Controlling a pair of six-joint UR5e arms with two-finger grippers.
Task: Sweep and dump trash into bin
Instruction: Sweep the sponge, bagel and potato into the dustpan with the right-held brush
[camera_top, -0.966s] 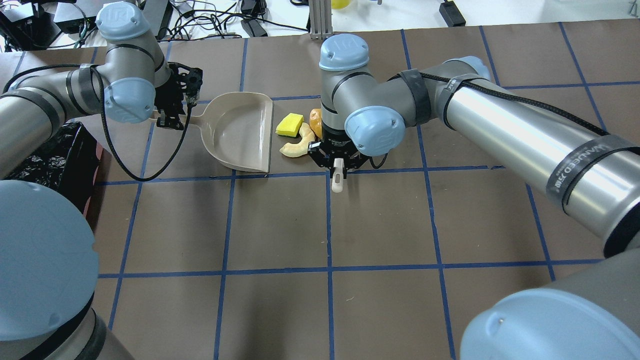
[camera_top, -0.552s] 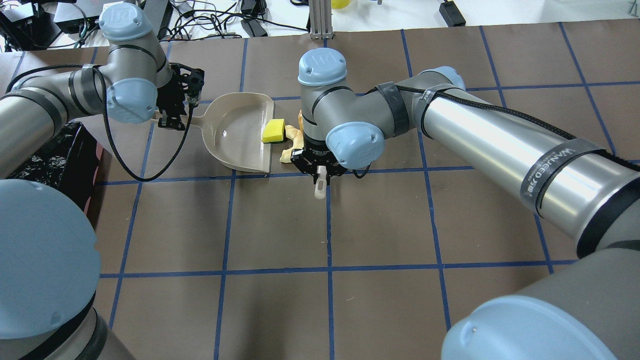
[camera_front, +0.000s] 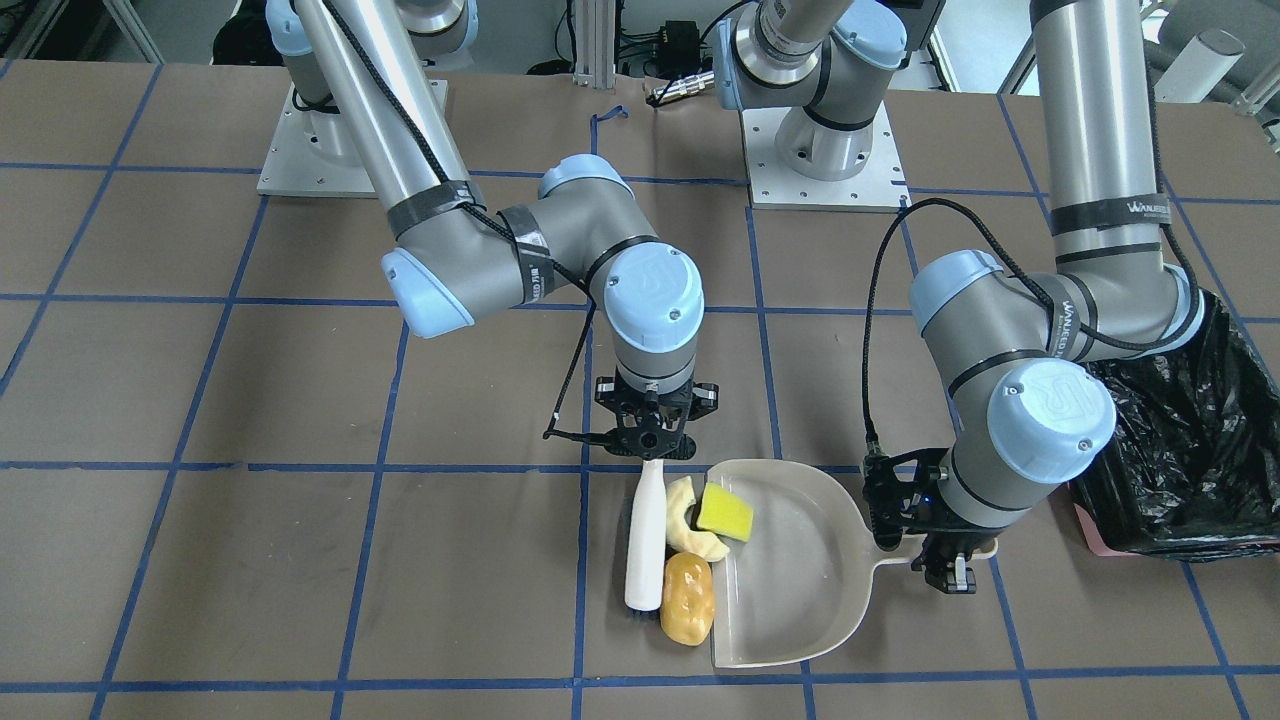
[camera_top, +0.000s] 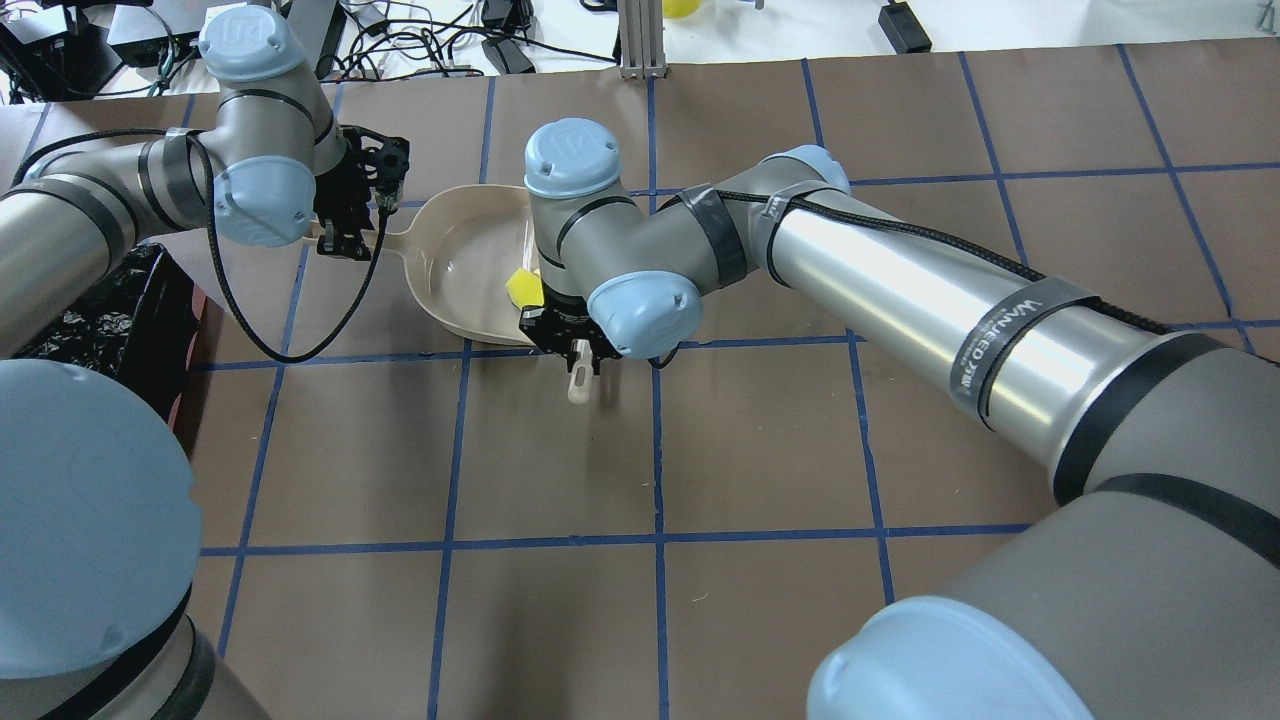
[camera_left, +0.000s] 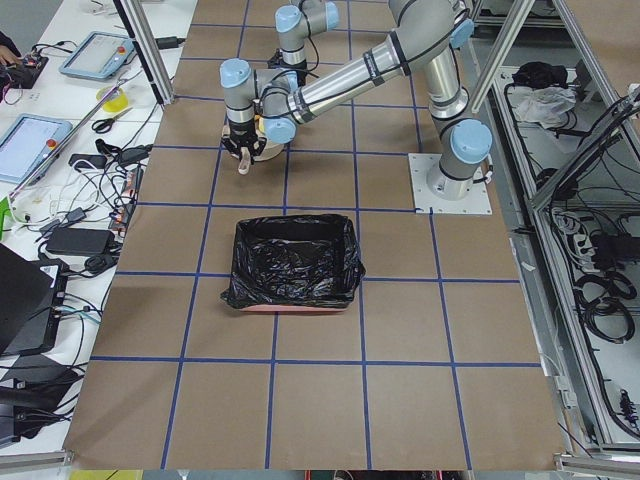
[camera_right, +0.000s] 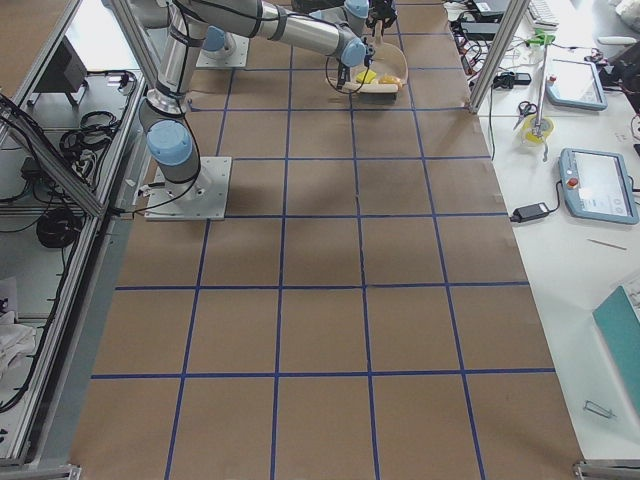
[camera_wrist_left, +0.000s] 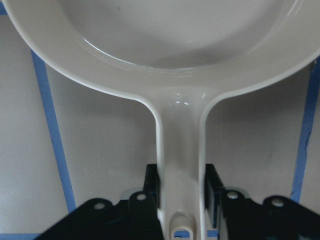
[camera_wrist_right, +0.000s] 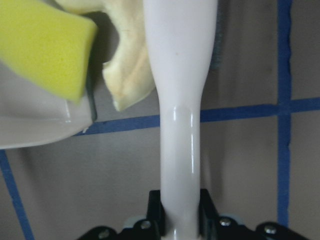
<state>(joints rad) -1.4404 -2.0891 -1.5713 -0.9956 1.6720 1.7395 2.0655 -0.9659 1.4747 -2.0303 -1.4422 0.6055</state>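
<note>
Now, from our left: the bin (camera_top: 95, 300) stands well in from the table (camera_top: 760, 450) edge, apart from the rest. Our left tool (camera_wrist_left: 181, 195) is clamped on the handle of the beige dustpan (camera_top: 465, 275). The yellow wedge (camera_front: 725, 512) sits across the pan's lip, with the pale crescent (camera_front: 702, 545) and golden-brown lump (camera_front: 687, 597) just outside it. Our right tool (camera_wrist_right: 181, 210) is closed around the handle of the white brush (camera_front: 645, 540), which lies just beside both.

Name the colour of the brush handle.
The brush handle is white, clearest in the right wrist-mounted view.
</note>
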